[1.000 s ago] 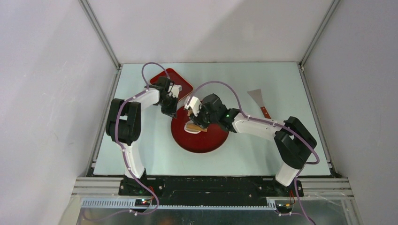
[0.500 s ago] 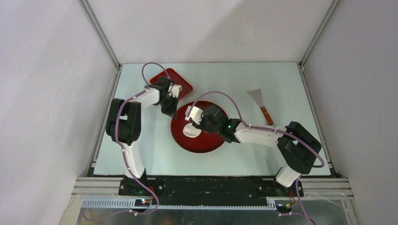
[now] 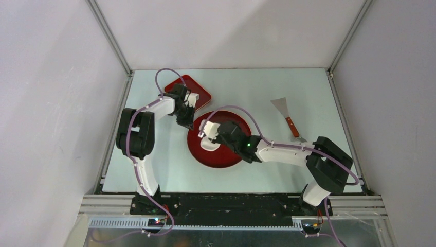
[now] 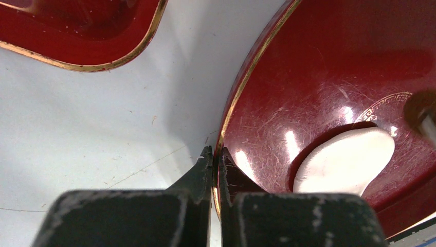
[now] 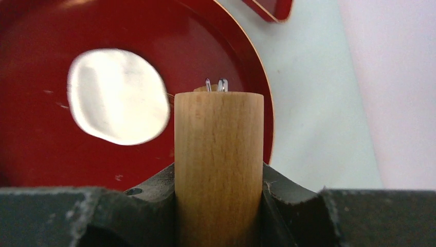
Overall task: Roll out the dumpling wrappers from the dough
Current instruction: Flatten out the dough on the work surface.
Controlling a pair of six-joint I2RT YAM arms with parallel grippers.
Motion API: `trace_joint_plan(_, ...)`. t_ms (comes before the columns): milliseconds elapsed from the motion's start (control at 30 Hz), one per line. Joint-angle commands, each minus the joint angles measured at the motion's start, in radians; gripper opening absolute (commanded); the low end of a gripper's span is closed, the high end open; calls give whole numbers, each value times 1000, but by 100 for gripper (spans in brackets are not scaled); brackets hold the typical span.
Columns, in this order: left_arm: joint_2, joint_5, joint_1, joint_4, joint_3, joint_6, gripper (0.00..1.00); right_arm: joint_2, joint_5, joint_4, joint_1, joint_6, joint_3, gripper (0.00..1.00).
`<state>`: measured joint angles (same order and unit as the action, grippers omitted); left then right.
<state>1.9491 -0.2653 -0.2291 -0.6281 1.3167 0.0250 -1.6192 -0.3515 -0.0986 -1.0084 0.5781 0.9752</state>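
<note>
Top view. The left end effector (image 3: 186, 123) sits at the left rim of the round plate (image 3: 231, 154). The right end effector (image 3: 208, 135) hangs over the plate's left half. The dumpling wrapper (image 3: 208, 145) lies on the plate just beneath it, a pale patch. The square tray (image 3: 198, 88) is behind, and the scraper (image 3: 288, 117) lies well apart on the desk (image 3: 288, 170).

Left wrist. The left end effector (image 4: 216, 154) is pressed together on the gold rim of the round plate (image 4: 319, 77), pinching it. The dumpling wrapper (image 4: 349, 157) lies inside, looking more pear-shaped than round.

Right wrist. The right end effector (image 5: 218, 175) clamps the rolling pin (image 5: 218, 149) across its barrel. The dumpling wrapper (image 5: 118, 98) lies left of the pin's end and is not under it.

Risks, as I judge them:
- The rim pinch is thin. A hard push from the pin could slide the plate out of it.
- A pass that comes in off-centre would stretch the wrapper more lopsided or thin one edge until it tears.
- Dough may stick to the wood and lift with it.
- The pin's end could knock the raised rim.

Against a second ago: the right arm has swung left and nearer, its elbow further out. The wrapper, then mostly under the pin, now shows. More of the scraper handle is uncovered. The left arm and plate have not moved.
</note>
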Motion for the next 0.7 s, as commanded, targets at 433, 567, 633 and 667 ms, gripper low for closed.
trace_joint_plan(433, 39, 42, -6, 1, 6, -13, 0, -80, 118, 69, -112, -216, 118, 0)
trace_joint_plan(567, 39, 40, -4, 1, 5, -13, 0, -89, 181, 93, -97, -303, 117, 0)
trace_joint_plan(633, 39, 41, -5, 1, 5, -13, 0, -102, 181, 94, -96, -322, 112, 0)
trace_joint_plan(667, 38, 41, -5, 1, 5, -13, 0, -108, 173, 94, -96, -327, 107, 0)
